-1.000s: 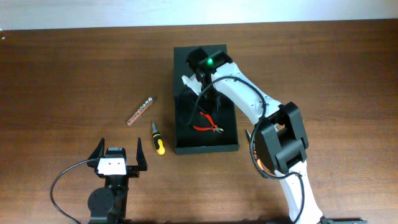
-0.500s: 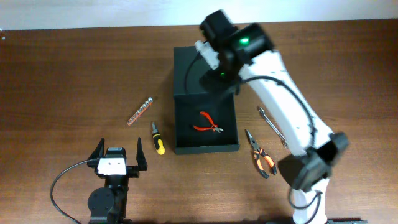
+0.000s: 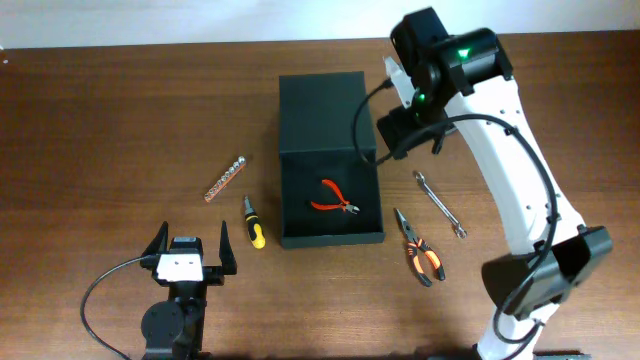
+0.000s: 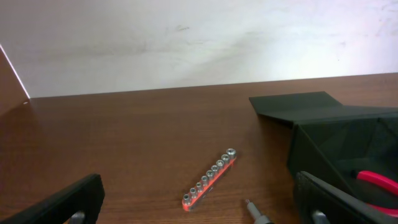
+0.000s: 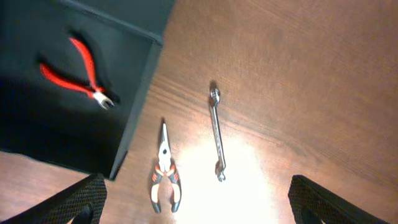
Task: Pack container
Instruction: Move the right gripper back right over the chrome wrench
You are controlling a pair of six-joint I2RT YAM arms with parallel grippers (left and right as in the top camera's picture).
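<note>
The container point(image 3: 283, 205) is a dark box in the middle of the table, its flap lid point(image 3: 320, 108) lying open toward the back. Red-handled cutters point(image 3: 333, 197) lie inside it, also seen in the right wrist view point(image 5: 81, 68). My right gripper point(image 5: 200, 208) hangs high, right of the box, open and empty, above a wrench point(image 5: 216, 134) and orange-handled pliers point(image 5: 165, 168). My left gripper point(image 3: 191, 238) rests open and empty near the front left edge, facing a red socket rail point(image 4: 210, 178).
A yellow-and-black screwdriver point(image 3: 254, 222) lies just left of the box, and the socket rail point(image 3: 225, 178) lies farther left. The wrench point(image 3: 440, 204) and pliers point(image 3: 420, 248) lie right of the box. The right arm point(image 3: 505, 160) arches over the right side.
The right arm has lifted out of the container and swung back and to the right, its jaws now wide apart. The cutters stay in the box. The left arm has not moved.
</note>
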